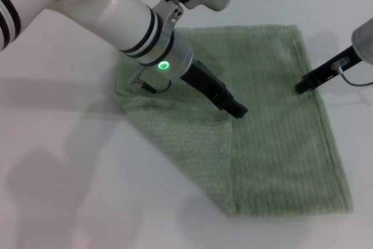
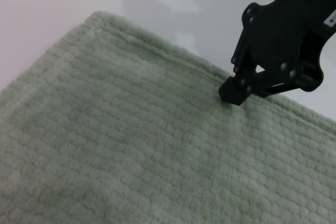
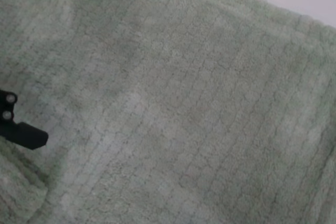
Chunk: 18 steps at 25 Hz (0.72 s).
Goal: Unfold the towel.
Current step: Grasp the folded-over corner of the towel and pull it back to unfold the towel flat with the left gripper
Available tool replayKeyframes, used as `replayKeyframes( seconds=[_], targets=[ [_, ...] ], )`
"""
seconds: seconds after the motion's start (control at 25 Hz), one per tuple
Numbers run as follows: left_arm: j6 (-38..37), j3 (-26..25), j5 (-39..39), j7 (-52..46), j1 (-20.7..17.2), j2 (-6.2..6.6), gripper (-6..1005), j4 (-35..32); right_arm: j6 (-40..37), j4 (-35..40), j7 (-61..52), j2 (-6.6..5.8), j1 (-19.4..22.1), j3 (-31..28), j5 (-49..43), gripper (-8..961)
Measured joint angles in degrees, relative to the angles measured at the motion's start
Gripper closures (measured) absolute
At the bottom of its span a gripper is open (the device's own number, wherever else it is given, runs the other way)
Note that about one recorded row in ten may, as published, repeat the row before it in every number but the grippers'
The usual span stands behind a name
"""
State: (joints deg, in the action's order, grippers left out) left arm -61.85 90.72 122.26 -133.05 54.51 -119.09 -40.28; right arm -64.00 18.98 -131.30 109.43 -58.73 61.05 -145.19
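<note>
The pale sage-green towel lies on the white table, with its left part folded over as a slanted flap. My left gripper is down at the flap's upper corner near the towel's middle, open over the cloth there. Its black tip also shows in the right wrist view, with the cloth unpinched beneath it. My right gripper has its fingers together, and its tip touches the towel just inside the right hem. It shows in the left wrist view, denting the towel.
The white table surrounds the towel, with bare surface to the left and front. The left arm's thick white forearm reaches over the towel's upper left corner.
</note>
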Motion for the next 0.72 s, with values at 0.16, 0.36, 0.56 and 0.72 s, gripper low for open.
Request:
replayKeyframes(
  seconds=[0.16,0.36,0.56,0.72],
  targets=[
    [0.85,0.1,0.0,-0.12,0.06,0.0,199,0.2,0.02,0.05,0.0,-0.02,-0.08,0.03,0.0,955],
    [1.12,0.26,-0.01,-0.23,0.51,0.0,199,0.76,0.32,0.09,0.0,-0.05,-0.16,0.03,0.0,955],
    [1.09,0.86,-0.02,-0.21,0.82,0.0,200,0.85,0.56,0.06,0.0,-0.08,-0.15,0.03,0.0,955],
    [1.14,1.62,-0.48,-0.23,0.92,-0.01,200,0.85,0.71,-0.24,0.0,-0.09,-0.09,0.05,0.0,955]
  ],
)
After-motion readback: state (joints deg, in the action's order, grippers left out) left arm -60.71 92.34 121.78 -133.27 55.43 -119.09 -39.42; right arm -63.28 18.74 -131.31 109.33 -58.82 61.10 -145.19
